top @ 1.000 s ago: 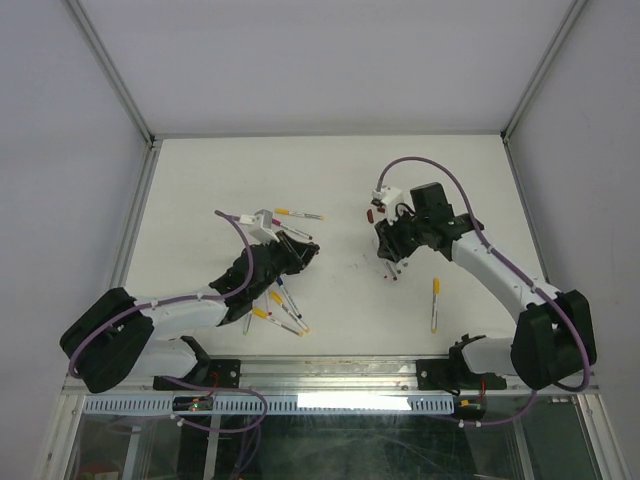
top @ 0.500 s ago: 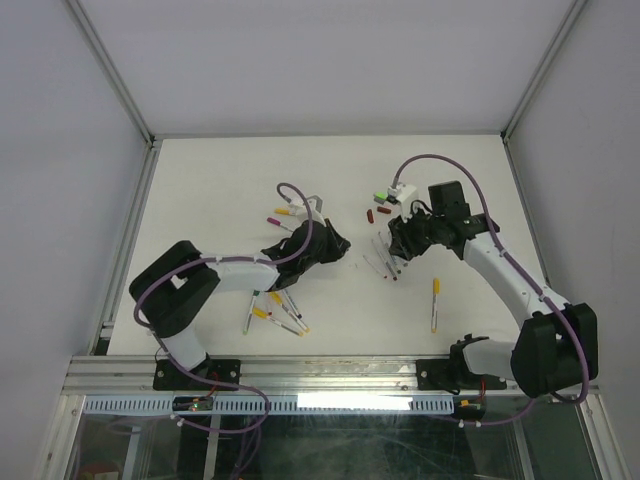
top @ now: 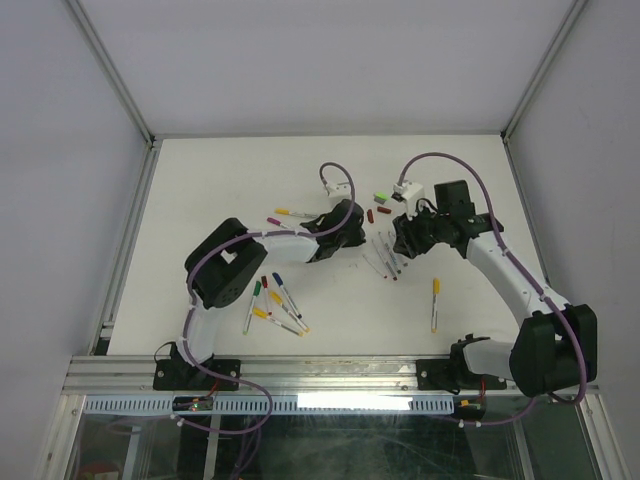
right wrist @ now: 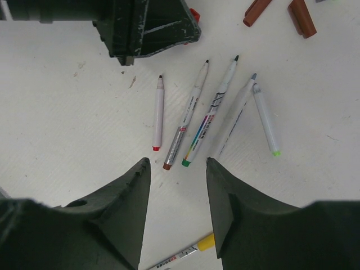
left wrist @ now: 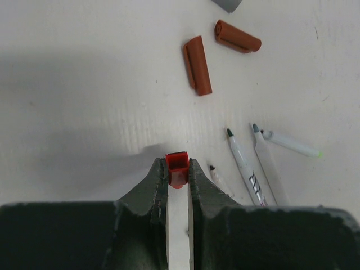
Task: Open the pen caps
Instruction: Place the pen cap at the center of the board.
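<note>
My left gripper [left wrist: 178, 169] is shut on a small red pen cap [left wrist: 178, 167], held just above the table. Two dark red pen caps [left wrist: 197, 65] [left wrist: 238, 36] lie ahead of it. In the top view the left gripper [top: 352, 224] sits left of those dark red pen caps [top: 377, 212]; a green cap [top: 380, 196] lies just beyond. My right gripper [right wrist: 178, 166] stands open and holds nothing, above the near ends of several uncapped pens [right wrist: 188, 121]. In the top view the right gripper [top: 400, 245] hovers over the uncapped pens [top: 385, 262].
A yellow-capped pen [top: 436, 303] lies alone at the front right, its cap also below the right fingers [right wrist: 203, 243]. Several capped pens [top: 275, 305] are scattered at the front left, and one yellow-capped pen [top: 295, 212] lies behind them. The left gripper's body [right wrist: 149, 25] is close to the right gripper.
The left arm has swung right from the capped pens at the front left to beside the dark red caps, carrying the red cap. The right gripper's jaws have widened slightly.
</note>
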`<state>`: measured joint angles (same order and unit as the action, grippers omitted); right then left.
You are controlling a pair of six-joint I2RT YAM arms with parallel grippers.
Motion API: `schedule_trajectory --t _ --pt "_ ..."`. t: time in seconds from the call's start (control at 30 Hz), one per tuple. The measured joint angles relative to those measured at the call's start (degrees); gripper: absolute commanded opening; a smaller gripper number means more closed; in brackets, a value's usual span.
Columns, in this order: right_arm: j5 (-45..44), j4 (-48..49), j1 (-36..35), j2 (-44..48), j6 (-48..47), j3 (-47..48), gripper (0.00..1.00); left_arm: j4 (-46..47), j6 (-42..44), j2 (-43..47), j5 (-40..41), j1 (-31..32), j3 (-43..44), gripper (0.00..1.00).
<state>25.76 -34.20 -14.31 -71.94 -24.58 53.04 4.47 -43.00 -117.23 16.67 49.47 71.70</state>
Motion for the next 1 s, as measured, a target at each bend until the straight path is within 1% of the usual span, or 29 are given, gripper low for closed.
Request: schedule_trajectory --t 0.1,0.3,0.5,0.83,0.9,0.93,1.0 --pt "0.00 0.00 0.24 0.00 0.00 0.00 0.47 -2.43 1.09 -2.97 -0.02 -0.85 4.76 0.07" --pt "0.00 0.02 0.81 0.35 0.00 -0.02 0.48 -5.07 2.60 -5.51 -0.04 -2.86 8.87 0.19" --pt "0.00 0.02 1.01 0.74 0.00 -0.02 0.48 -6.47 3.28 -5.57 -0.20 -4.02 9.51 0.31" --pt "0.39 0.02 2.12 0.98 -0.02 -0.07 0.49 -6.62 4.59 -5.31 -0.26 -4.33 9.70 0.36" --pt "0.83 0.02 2.54 1.36 -0.04 -0.24 0.49 -6.86 5.20 -4.68 -0.31 -4.33 9.51 0.40" --pt "1.16 0.00 2.75 1.57 -0.09 -0.35 0.49 -6.88 5.66 -3.85 -0.48 -4.33 8.96 0.44" --pt "2.14 -0.13 3.23 2.19 -0.31 -0.44 0.49 -6.99 6.69 -1.46 -0.87 -4.50 7.41 0.45"
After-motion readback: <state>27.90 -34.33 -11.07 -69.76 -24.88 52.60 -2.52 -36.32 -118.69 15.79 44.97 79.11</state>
